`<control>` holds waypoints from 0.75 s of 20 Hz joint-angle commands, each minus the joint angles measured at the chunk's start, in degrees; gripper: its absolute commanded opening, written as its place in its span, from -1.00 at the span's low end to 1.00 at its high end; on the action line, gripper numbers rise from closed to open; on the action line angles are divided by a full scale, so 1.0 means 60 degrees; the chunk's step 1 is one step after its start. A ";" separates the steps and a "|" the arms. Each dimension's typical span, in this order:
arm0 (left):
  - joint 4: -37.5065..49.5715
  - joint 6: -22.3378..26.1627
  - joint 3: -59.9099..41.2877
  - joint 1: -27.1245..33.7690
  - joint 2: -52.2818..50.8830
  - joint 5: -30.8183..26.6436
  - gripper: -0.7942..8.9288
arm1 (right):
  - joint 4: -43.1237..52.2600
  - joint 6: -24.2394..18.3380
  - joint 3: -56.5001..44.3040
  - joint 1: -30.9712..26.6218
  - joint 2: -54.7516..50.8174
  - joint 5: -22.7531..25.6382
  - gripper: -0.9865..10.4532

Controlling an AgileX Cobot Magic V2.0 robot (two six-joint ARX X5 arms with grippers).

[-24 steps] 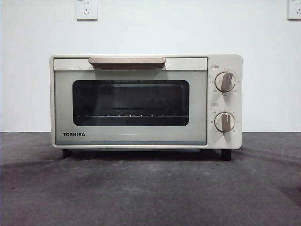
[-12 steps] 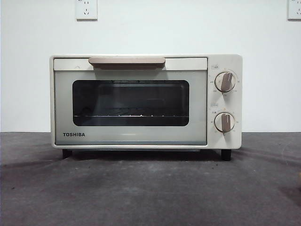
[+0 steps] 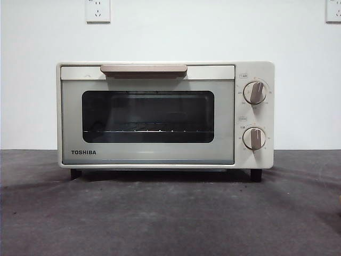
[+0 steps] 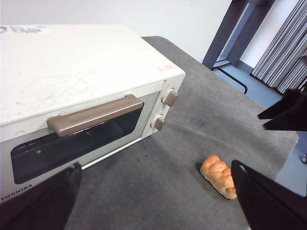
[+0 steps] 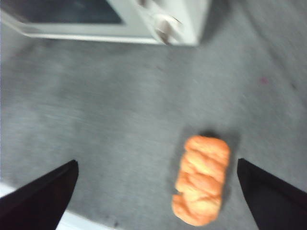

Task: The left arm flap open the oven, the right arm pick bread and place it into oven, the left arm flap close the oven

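Both grippers wider and the right one lower than a second ago; oven (image 3: 165, 114) door shut, bread (image 5: 201, 179) untouched on table, left gripper (image 4: 156, 203) and right gripper (image 5: 158, 196) wide open, empty, opening not begun.

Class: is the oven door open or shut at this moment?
Shut. The oven door stands flush and upright, its handle at the top; the bread lies outside on the table.

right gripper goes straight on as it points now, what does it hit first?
Most likely the bare table. The right gripper is open, and the bread lies off-centre, nearer one finger. The oven is farther off. Depth is unclear in this blurred view.
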 commanded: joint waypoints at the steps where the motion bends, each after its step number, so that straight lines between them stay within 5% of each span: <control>1: 0.0135 0.0157 0.0200 -0.0040 0.0062 0.0036 0.19 | 0.0051 0.0095 -0.0168 0.0142 0.0528 0.0179 0.18; 8: 0.0135 0.0157 0.0200 -0.0040 0.0080 0.0033 0.19 | 0.1956 0.0780 -0.2306 0.0841 0.2102 0.0892 0.18; 15: 0.0091 0.0153 0.0200 -0.0040 0.0266 0.0036 0.19 | 0.2754 0.1264 -0.2565 0.1738 0.4273 0.2102 0.17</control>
